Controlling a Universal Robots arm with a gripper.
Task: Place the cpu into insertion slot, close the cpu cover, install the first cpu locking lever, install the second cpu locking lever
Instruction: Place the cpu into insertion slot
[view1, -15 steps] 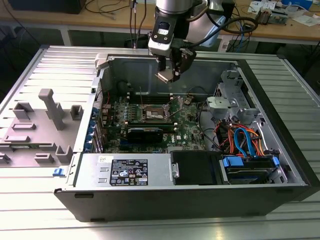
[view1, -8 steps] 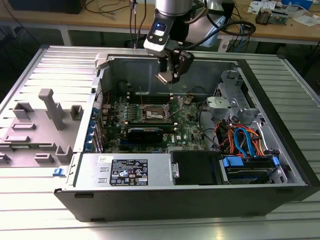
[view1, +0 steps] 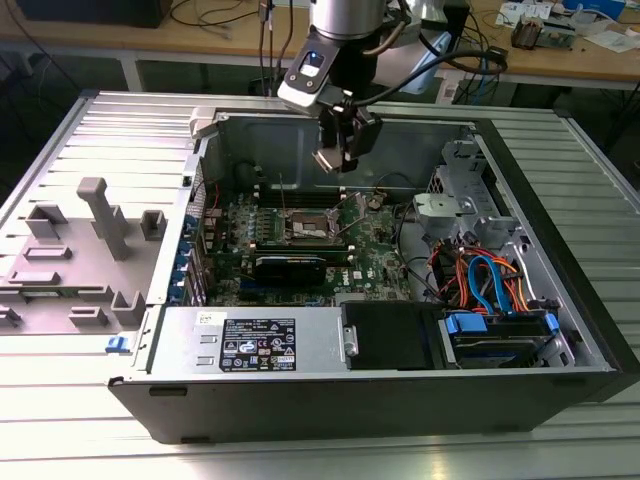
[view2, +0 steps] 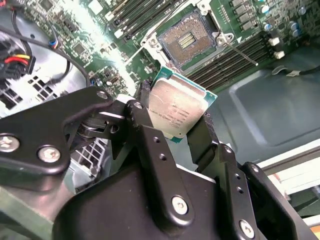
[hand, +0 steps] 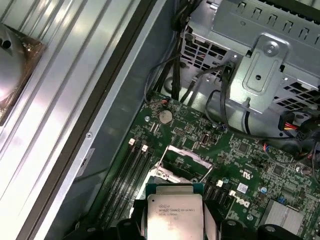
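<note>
My gripper (view1: 337, 160) hangs above the green motherboard (view1: 375, 245) inside the open computer case, shut on the cpu (view2: 177, 110). The cpu is a flat square chip with a silvery top, pinched by its edges between the black fingers (view2: 145, 125); it also shows in the first wrist view (hand: 175, 216). Below it lies the insertion slot (view2: 187, 40), a square socket with a dark centre and metal rim, uncovered. The cpu cover (hand: 186, 156) stands raised at the socket's edge. A thin locking lever (view2: 240, 50) sticks up beside the socket, and levers show upright in the exterior view (view1: 283, 198).
The case's metal walls (view1: 400, 150) ring the board. A drive cage (hand: 260, 65) with bundled cables (view1: 480, 275) sits at the exterior view's right. A long black card (view1: 290, 266) lies near the socket, and the power supply (view1: 250, 340) is in front. A grey fixture (view1: 100, 220) stands outside.
</note>
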